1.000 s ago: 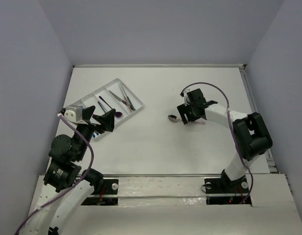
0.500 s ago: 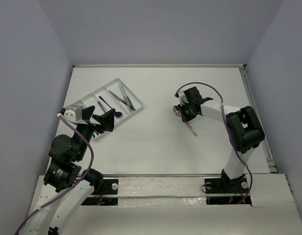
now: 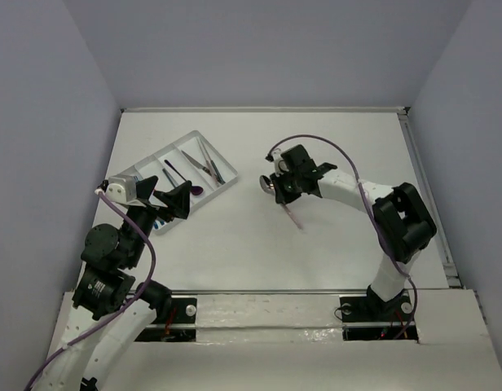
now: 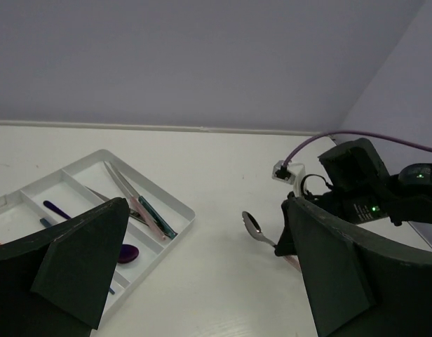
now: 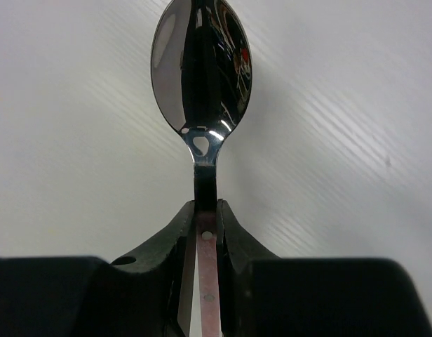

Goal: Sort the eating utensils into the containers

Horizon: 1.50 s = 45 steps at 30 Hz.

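Spoon (image 5: 202,63) pinched at handle by right gripper (image 5: 205,210); thin hold could pivot or slip before tray (image 4: 76,175). Left gripper (image 4: 202,281) jaws wide, empty.

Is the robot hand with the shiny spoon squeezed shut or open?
Shut. The right gripper pinches the spoon by its handle, from both sides, just below the bowl.

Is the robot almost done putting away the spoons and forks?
Nearly. Several utensils already lie in the tray. The right gripper is shut on a silver spoon, away from the tray. That spoon has yet to reach a compartment; I see no other loose ones.
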Motion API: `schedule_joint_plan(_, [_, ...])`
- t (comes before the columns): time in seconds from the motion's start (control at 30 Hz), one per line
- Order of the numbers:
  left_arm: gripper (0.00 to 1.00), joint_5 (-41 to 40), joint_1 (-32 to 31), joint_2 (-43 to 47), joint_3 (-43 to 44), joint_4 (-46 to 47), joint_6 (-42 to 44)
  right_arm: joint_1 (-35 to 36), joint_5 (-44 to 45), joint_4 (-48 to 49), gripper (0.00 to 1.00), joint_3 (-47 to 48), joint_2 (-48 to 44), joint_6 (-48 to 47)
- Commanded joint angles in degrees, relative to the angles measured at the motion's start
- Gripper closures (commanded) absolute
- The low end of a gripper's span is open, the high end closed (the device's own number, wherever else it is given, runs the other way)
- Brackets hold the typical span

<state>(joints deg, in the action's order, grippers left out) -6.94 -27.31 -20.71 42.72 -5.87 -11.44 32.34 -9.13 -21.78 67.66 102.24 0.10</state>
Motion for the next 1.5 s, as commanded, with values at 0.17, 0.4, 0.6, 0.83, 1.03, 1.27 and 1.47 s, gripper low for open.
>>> schedule_joint_plan(0.17, [0.01,-0.27,-0.38,0.23,0.35,2.26,-0.42,10.9,-8.54,18.87,1.0,31.36,16.37,11.23])
schedule_joint_plan(0.4, [0.01,0.0,-0.38,0.23,0.52,2.18,-0.34,13.72,-6.97,22.99,1.0,57.71,36.76,16.41])
schedule_joint_plan(0.6, [0.01,-0.27,-0.38,0.14,0.44,2.0,-0.33,14.24,-4.85,23.1,1.0,70.41,46.99,19.23])
schedule_joint_plan(0.83, [0.01,-0.09,-0.38,0.23,0.43,2.09,-0.25,14.77,-3.53,24.32,1.0,66.64,47.53,18.97])
schedule_joint_plan(1.03, [0.01,0.08,0.15,-0.03,0.35,2.35,-0.25,15.91,-4.15,21.96,0.71,68.74,48.76,18.71])
schedule_joint_plan(1.27, [0.01,-0.18,0.68,-0.47,0.35,2.27,-0.25,16.44,-1.42,23.34,0.23,63.49,41.74,17.39])
schedule_joint_plan(1.47, [0.01,-1.85,1.82,-0.91,0.26,2.09,-0.07,16.44,-0.28,28.8,0.0,50.23,27.78,15.2])
